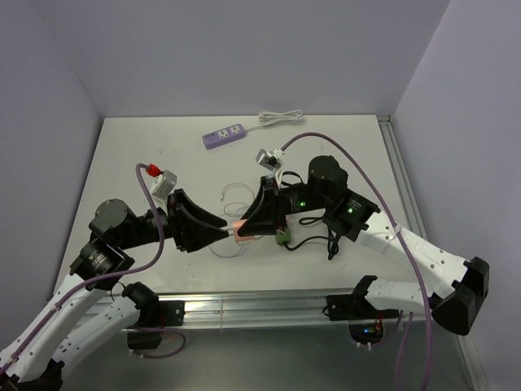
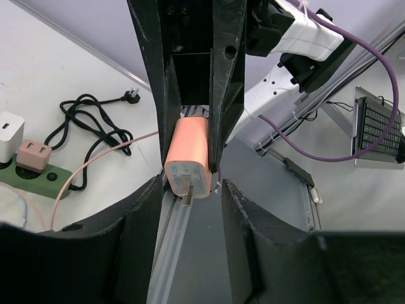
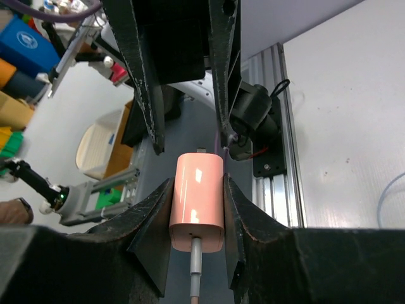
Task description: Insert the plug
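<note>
White table [image 1: 342, 147] below; my right gripper [image 3: 196, 185] clamps the pink plug [image 3: 197, 199]; left gripper [image 2: 190, 190], unclenched, should close squarely.

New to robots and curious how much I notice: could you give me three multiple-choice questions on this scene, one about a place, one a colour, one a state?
1. Where is the purple power strip?
A) near the table's far edge
B) between the two hands
C) on top of an arm

2. What colour is the charger between the hands?
A) blue
B) salmon pink
C) green

3. Which hand grips the charger?
A) left hand
B) right hand
C) neither

Answers:
1 A, it lies close to the back wall.
2 B, its body shows salmon pink in both wrist views.
3 B, the right hand clamps both its sides, while the left hand stands open and does not touch it.
</note>
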Robot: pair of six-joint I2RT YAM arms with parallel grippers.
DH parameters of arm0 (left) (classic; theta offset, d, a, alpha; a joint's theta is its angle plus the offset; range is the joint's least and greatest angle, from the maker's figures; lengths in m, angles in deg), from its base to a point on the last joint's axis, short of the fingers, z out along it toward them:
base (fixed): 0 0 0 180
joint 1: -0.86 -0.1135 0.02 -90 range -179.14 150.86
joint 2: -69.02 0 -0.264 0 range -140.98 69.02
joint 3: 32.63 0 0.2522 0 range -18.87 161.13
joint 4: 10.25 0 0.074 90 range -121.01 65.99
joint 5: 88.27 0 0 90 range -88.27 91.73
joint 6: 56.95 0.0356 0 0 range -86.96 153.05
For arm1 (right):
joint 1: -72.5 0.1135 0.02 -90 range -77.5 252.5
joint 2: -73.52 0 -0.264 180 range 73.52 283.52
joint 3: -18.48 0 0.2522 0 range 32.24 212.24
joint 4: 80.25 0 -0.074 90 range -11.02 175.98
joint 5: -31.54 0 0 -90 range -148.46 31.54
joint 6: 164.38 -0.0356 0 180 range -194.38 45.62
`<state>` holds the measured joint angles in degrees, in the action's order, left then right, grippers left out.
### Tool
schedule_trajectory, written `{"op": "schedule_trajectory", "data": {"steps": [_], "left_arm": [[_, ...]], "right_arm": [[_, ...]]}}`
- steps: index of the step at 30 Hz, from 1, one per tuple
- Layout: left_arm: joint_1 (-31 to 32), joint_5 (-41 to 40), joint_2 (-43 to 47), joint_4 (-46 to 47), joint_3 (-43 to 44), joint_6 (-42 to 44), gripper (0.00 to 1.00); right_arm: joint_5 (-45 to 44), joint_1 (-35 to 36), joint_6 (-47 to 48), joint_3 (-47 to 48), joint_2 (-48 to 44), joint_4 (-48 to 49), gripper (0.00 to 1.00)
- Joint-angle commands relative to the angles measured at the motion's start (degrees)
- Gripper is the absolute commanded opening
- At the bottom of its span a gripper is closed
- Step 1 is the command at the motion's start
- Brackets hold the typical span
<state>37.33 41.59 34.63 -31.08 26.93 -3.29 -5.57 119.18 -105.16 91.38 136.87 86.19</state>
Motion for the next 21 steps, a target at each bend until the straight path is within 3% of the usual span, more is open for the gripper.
{"op": "schedule_trajectory", "data": {"steps": [1, 4, 13, 15, 17, 19, 21], "left_arm": [[-0.08, 2.24, -0.59, 5.22, -0.36, -1.63, 0.47], [-0.17, 2.77, -1.03, 5.75, -0.45, -2.07, 0.39], [-0.08, 3.47, -1.91, 6.54, -0.98, -2.95, 0.27], [-0.08, 3.65, -2.17, 6.54, -0.72, -3.12, 0.19], [-0.17, 3.04, -2.43, 5.93, -0.36, -2.95, 0.03], [-0.17, 2.33, -2.61, 5.23, -0.01, -3.04, 0.00], [-0.17, 1.20, -2.61, 4.62, 0.25, -3.21, 0.00]], "right_arm": [[-0.42, 0.61, -5.42, 0.01, -0.16, 10.60, 0.00], [-0.41, 0.96, -4.90, 1.16, 0.45, 9.64, 0.00], [-1.73, 1.66, -4.29, 1.95, 1.42, 8.85, 0.00], [-1.82, 1.75, -4.19, 2.21, 1.68, 8.67, 0.00], [-1.99, 1.75, -3.85, 2.48, 1.86, 7.80, 0.00], [-2.43, 1.75, -2.88, 3.35, 2.48, 6.57, 0.00], [-3.39, 1.75, -2.44, 4.41, 3.26, 3.93, 0.15]]}}
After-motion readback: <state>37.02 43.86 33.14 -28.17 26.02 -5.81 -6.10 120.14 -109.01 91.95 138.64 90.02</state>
